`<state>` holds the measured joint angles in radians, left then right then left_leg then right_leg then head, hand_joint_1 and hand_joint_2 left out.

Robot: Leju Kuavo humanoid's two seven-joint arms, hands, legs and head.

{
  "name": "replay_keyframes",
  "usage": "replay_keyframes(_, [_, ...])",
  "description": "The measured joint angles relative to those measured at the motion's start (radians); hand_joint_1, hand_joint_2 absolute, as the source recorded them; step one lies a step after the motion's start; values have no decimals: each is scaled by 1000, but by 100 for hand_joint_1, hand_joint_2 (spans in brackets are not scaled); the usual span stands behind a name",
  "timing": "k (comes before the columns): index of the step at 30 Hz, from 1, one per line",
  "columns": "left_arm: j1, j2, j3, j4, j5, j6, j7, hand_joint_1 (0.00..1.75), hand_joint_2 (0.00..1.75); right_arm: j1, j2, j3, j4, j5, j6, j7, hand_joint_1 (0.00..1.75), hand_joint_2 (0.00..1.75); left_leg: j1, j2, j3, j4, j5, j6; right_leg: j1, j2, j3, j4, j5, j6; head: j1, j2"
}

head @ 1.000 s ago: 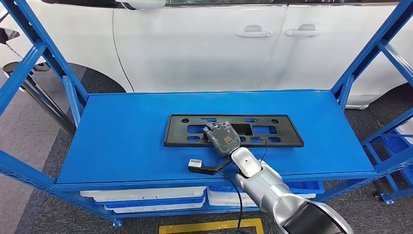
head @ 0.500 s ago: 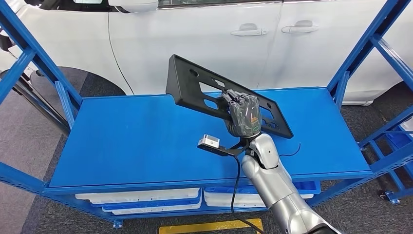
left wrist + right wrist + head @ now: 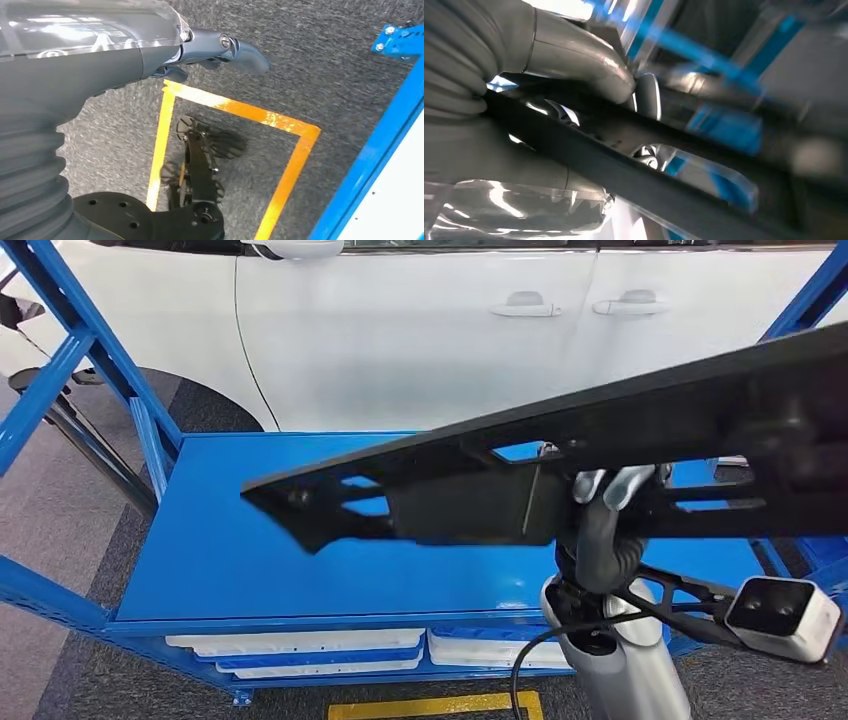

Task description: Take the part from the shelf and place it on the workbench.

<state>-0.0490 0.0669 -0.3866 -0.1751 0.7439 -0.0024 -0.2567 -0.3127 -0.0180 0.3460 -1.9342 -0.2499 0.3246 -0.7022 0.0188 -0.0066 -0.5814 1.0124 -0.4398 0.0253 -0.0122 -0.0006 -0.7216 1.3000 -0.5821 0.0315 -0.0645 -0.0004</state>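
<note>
Part point(image 3: 560, 455): long flat black plastic frame with cut-out slots, held in the air above the blue shelf point(image 3: 260, 540), close to the head camera. It spans the head view at a slant, its far-right end higher than its pointed left end; no portion of it touches the shelf deck.

Right hand point(image 3: 612, 485): grasping the part from beneath, near mid-length; pale fingers wrap the lower edge. Right wrist view is blurred, but the part point(image 3: 624, 165) runs as a dark bar across the hand point(image 3: 549, 75), thumb on one side, fingers on the other.

Left hand point(image 3: 125, 45): hangs over grey carpet point(image 3: 325, 65), fingers apart, nothing in it. Yellow floor marking point(image 3: 235, 107) beneath it.

Surroundings: white trays point(image 3: 300, 648) on the shelf's lower level; white car point(image 3: 420, 330) behind the shelf, two door handles visible.
</note>
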Motion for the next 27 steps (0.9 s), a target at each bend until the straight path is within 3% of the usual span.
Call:
replay_keyframes(1, [1,-1,0,0,-1,3,-1,0,175,21,5,6,-7,-12,40,1,175,175,0,-1,0,1,0,0,-2,0,3,-10,15,0,0,0])
replay_keyframes(2, [1,-3,0,0,-2,9,0,0,175,40,11,12,-9,-21,73,3,175,175,0,-1,1,3,0,-1,-2,0,25,-59,46,-2,0,0])
replay_keyframes(4, [0,-6,0,0,-5,21,2,0,175,67,23,27,-15,-37,115,7,175,175,-2,-2,0,6,-2,-7,0,0,93,-198,109,-10,0,0])
replay_keyframes(5, [-1,-7,0,0,-8,28,5,0,175,75,29,33,-19,-45,126,8,175,175,-4,-2,-1,8,-2,-12,2,1,117,-247,127,-14,0,0])
replay_keyframes(9, [-6,-6,0,0,-20,43,19,0,175,83,40,44,-42,-92,126,20,175,175,-5,-2,-4,6,1,-37,6,2,123,-283,147,-36,0,0])
replay_keyframes(11, [-7,-3,-1,0,-30,47,25,0,175,82,41,51,-49,-113,116,28,175,175,-3,0,-18,46,-41,-46,1,-1,119,-294,162,-51,0,0])
replay_keyframes(14, [-11,1,-4,0,-44,51,29,0,175,78,36,68,-48,-115,91,24,175,175,-2,1,-75,224,-164,-55,5,-5,96,-296,181,-61,0,0])
replay_keyframes(15, [-12,2,-5,0,-48,52,30,0,175,72,32,76,-46,-109,77,21,175,175,-2,1,-82,265,-184,-56,6,-6,85,-295,189,-61,0,0])
replay_keyframes(16, [-13,3,-6,0,-50,53,31,0,175,63,26,85,-43,-104,60,18,175,175,-2,1,-71,269,-185,-56,8,-5,74,-295,198,-60,0,0])
replay_keyframes(17, [-15,4,-6,0,-51,55,33,0,175,52,20,95,-39,-103,43,15,175,175,-2,1,-40,231,-168,-54,8,-4,64,-294,206,-59,0,0])
replay_keyframes(19, [-20,6,-7,0,-52,57,36,0,175,28,10,111,-34,-107,17,11,175,175,-4,1,56,85,-124,-47,10,-3,48,-290,222,-52,0,0])
replay_keyframes(21, [-25,9,-8,0,-52,59,38,0,175,8,2,120,-33,-112,4,8,175,175,-10,-1,110,-9,-100,-34,12,-4,41,-287,236,-41,0,0])
replay_keyframes(24, [-25,11,-11,0,-51,60,38,0,175,-10,-9,131,-33,-116,3,8,175,175,-14,-1,101,-16,-78,-17,8,-4,39,-294,259,-23,0,0])
replay_keyframes(25, [-25,10,-11,0,-48,60,38,0,175,-11,-13,133,-33,-116,10,7,175,175,-12,1,95,-17,-67,-11,7,-3,34,-289,251,-17,0,0])
replay_keyframes(26, [-25,10,-11,1,-45,60,38,0,175,-11,-17,133,-34,-115,22,7,175,175,-10,4,85,-19,-54,-4,5,-1,24,-268,223,-12,0,0])
replay_keyframes(27, [-25,10,-12,1,-43,60,38,0,175,-9,-21,132,-36,-112,39,7,175,175,-8,7,73,-21,-41,1,4,1,9,-225,177,-7,0,0])
